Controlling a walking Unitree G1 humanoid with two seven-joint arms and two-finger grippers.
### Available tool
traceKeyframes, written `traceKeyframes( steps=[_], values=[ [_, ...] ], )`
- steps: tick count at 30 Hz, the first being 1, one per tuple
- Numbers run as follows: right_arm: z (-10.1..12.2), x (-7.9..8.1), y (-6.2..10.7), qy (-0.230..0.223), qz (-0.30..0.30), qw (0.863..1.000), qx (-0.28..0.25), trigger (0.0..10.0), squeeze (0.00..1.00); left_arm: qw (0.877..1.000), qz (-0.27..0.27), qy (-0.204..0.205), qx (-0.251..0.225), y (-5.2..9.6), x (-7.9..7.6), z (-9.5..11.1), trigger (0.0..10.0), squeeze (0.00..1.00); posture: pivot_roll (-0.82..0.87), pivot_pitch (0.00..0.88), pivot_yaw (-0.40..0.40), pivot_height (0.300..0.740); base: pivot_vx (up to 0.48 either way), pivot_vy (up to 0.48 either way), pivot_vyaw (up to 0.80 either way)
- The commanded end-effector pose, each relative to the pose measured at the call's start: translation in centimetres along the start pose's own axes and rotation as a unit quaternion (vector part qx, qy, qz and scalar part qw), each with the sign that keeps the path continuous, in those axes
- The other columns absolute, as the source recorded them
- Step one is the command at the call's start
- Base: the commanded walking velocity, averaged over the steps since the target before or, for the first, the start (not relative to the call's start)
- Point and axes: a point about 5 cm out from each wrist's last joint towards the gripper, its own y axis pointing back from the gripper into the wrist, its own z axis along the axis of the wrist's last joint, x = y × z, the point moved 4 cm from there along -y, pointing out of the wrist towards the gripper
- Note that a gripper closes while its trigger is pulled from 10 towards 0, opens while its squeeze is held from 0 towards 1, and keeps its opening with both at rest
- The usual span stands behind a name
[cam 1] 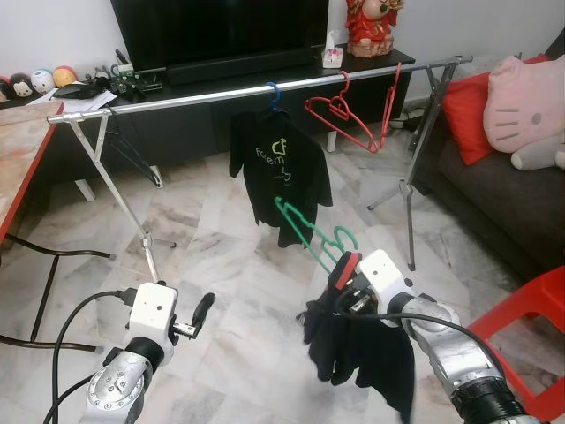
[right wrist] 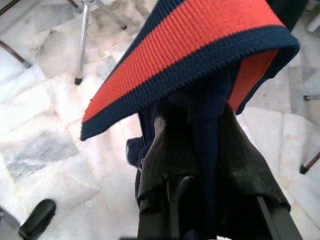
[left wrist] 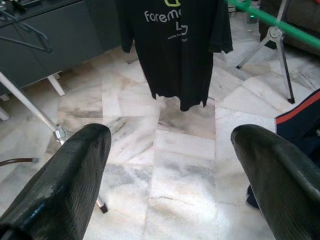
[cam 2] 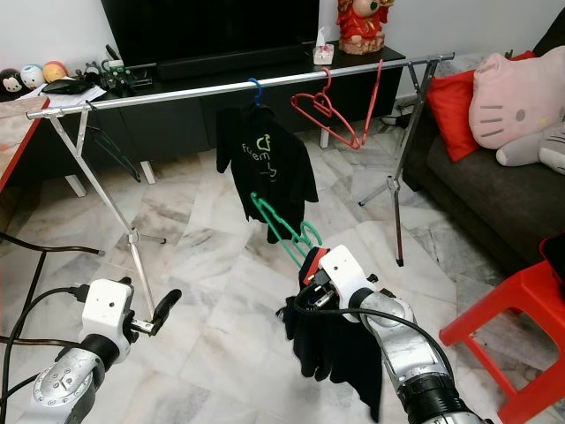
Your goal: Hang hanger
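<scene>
- Your right gripper [cam 1: 346, 284] is clamped on the green hanger [cam 1: 311, 237], which carries a dark garment [cam 1: 362, 353] with a red-striped collar (the cloth drapes over the fingers [right wrist: 170, 150]).
- That hanger sits low, in front of the rail [cam 1: 177, 102], not on it.
- Your left gripper [left wrist: 170, 150] hovers spread wide over the floor [cam 1: 221, 265].
- The black shirt [cam 1: 278, 172] on the rail reads "forem…", the rest hidden; red hangers [cam 1: 340, 115] hang beside it.

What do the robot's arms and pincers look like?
Both arms are shiny silver metal with rounded joints. Each wrist carries a white boxy block, and loose black cables loop along both arms. The left pincer has two long, rounded black fingers with a rough, dotted surface. The right pincer is built the same way, with black textured fingers.
</scene>
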Motion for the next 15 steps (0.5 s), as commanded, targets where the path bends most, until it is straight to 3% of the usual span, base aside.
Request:
traceKeyframes(
  steps=[1, 2, 4, 5, 10, 11, 15],
  values=[
    [2.0, -0.2, -0.2, 0.017, 0.003, 1.000, -0.026, 10.0, 0.00, 1.000, -0.002, -0.002, 0.011, -0.1, 0.1, -0.3, 10.0, 0.00, -0.11, 0.000, 0.056, 0.740, 0.000, 0.000, 0.00],
    [2.0, -0.2, -0.2, 0.017, 0.006, 1.000, -0.025, 10.0, 0.00, 1.000, -0.002, -0.002, 0.011, -0.1, 0.1, -0.3, 10.0, 0.00, -0.11, 0.000, 0.056, 0.740, 0.000, 0.000, 0.00],
    [5.7, 0.3, 0.8, 0.074, 0.098, 0.991, -0.056, 10.0, 0.00, 0.997, -0.077, 0.019, 0.015, 0.5, -1.4, -0.3, 10.0, 0.00, -0.11, 0.000, 0.035, 0.740, 0.000, 0.000, 0.00],
    [7.5, 1.1, 1.8, 0.111, 0.161, 0.978, -0.070, 10.0, 0.00, 0.991, -0.126, 0.033, 0.021, 0.8, -2.6, -0.2, 10.0, 0.00, -0.11, 0.000, 0.031, 0.740, 0.000, 0.000, 0.00],
    [8.9, 2.2, 2.9, 0.128, 0.215, 0.963, -0.095, 10.0, 0.00, 0.984, -0.169, 0.046, 0.032, 1.1, -4.0, -0.3, 10.0, 0.00, -0.11, 0.000, 0.030, 0.740, 0.000, 0.000, 0.00],
    [8.9, 2.6, 3.5, 0.140, 0.242, 0.955, -0.095, 10.0, 0.00, 0.980, -0.191, 0.048, 0.041, 1.4, -4.7, -0.5, 10.0, 0.00, -0.11, 0.000, 0.027, 0.740, 0.000, 0.000, 0.00],
    [8.3, 2.3, 4.0, 0.169, 0.260, 0.948, -0.076, 10.0, 0.00, 0.969, -0.233, 0.055, 0.062, 2.3, -5.9, -1.1, 10.0, 0.00, -0.11, 0.000, 0.023, 0.740, 0.000, 0.000, 0.00]
  ],
)
